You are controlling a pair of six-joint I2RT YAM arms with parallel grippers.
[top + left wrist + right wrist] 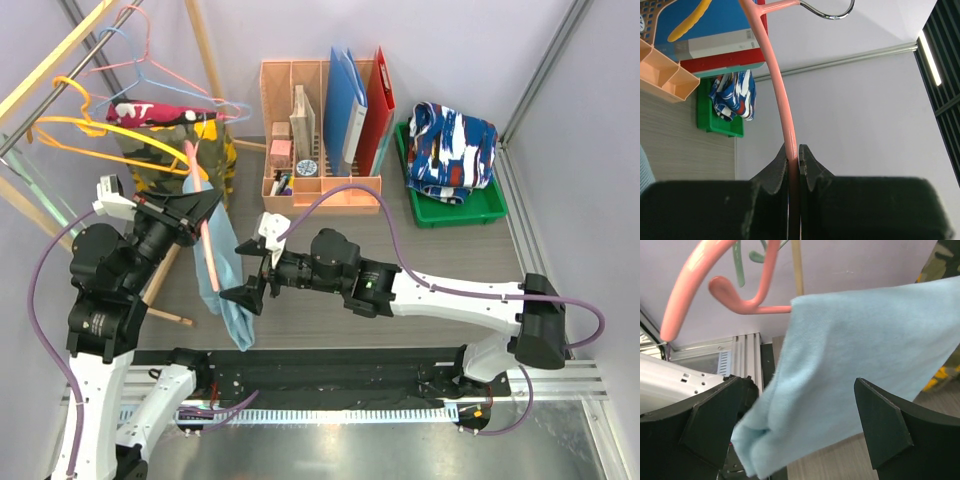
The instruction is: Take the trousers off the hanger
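Observation:
Light blue trousers hang over a pink hanger that is tilted steeply down. My left gripper is shut on the hanger's arm, with the metal hook beyond it. My right gripper stands open, its fingers on either side of the hanging light blue trousers without pinching them. The cloth's folded lower corner lies close to the left finger. Navy-white-red print trousers lie in a green tray. Yellow-olive camouflage trousers hang on the rack at the left.
A peach desk organiser with a blue and a red folder stands at the back middle. Yellow, blue and pink hangers hang on the wooden rack at the left. A black mat lies along the near edge.

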